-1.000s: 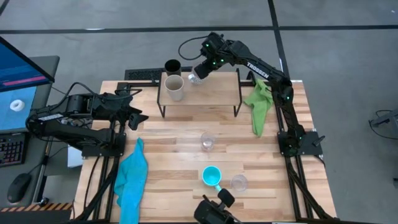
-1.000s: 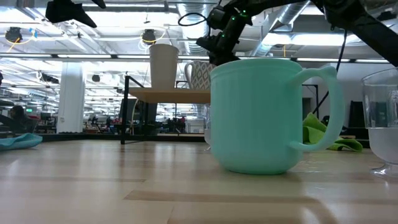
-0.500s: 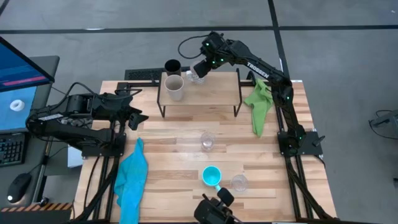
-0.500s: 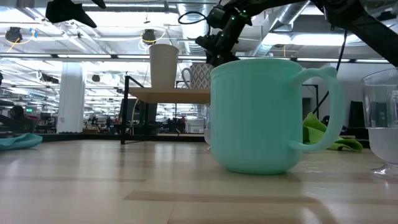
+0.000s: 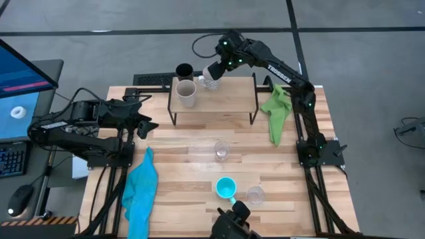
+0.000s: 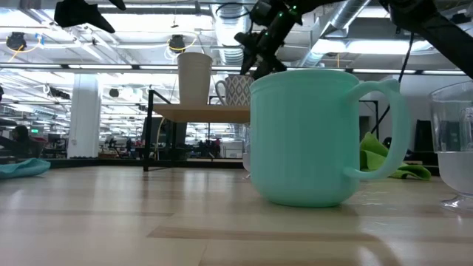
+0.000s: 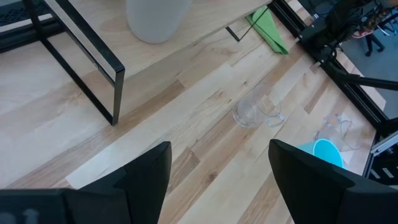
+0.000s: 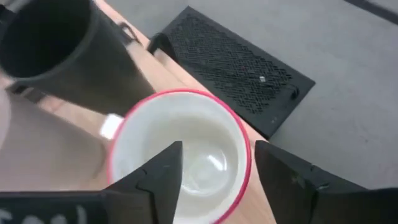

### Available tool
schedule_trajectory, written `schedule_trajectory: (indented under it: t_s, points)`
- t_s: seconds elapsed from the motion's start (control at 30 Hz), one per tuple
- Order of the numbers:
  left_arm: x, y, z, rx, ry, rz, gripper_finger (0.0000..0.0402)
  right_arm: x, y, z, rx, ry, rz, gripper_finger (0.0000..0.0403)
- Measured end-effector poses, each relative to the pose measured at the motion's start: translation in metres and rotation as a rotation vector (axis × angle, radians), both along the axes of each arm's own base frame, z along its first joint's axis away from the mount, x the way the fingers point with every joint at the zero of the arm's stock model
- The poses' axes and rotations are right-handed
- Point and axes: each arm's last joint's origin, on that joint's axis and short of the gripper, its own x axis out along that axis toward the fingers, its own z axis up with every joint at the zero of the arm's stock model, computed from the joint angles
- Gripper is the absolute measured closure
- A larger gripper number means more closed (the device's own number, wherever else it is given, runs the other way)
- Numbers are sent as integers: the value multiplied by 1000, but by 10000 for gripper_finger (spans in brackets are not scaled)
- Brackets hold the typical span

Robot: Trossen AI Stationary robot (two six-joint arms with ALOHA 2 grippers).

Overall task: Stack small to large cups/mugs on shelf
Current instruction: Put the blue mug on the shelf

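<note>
The shelf (image 5: 222,99) stands at the table's far middle. On it are a beige-grey cup (image 5: 186,93), a black tumbler (image 5: 184,70) at its far left corner, and a white handled mug (image 5: 209,83) standing upright on its base at the far edge. My right gripper (image 5: 216,68) hovers open just above the mug (image 8: 180,155); one finger (image 8: 163,174) is over its inside and the other (image 8: 292,180) outside its rim. A cyan mug (image 5: 226,188) and two clear glasses (image 5: 221,151) (image 5: 255,195) stand on the table. My left gripper (image 5: 143,118) waits open at the table's left.
A green cloth (image 5: 275,109) lies right of the shelf and a blue cloth (image 5: 141,189) at the near left. In the low view the cyan mug (image 6: 310,137) fills the foreground. A black grille (image 8: 236,68) lies on the floor beyond the far edge.
My right gripper has opened and let go of the white mug, then risen a little above it. The mug has stayed upright on the shelf's far edge.
</note>
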Motion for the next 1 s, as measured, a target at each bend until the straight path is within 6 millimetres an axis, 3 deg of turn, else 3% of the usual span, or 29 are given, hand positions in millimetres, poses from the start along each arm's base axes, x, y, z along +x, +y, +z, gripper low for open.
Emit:
schedule_trajectory:
  t_s: [0.27, 0.43, 0.63, 0.8, 0.9, 1.0]
  points:
    - [0, 0, 0, 17, 6, -12, 141, -21, 13, 34, -34, -63, 3, 165]
    - [0, 0, 0, 19, 6, -11, 141, -55, 37, 78, -92, -114, 21, 171]
    - [0, 0, 0, 27, 9, -18, 141, -111, 88, 128, -159, -135, 86, 177]
    - [0, 0, 0, 31, 11, -22, 141, -151, 142, 147, -142, -78, 143, 180]
    - [0, 0, 0, 29, 10, -23, 141, -164, 173, 147, -107, -8, 152, 180]
    - [0, 0, 0, 28, 10, -29, 141, -154, 201, 142, -81, 2, 196, 180]
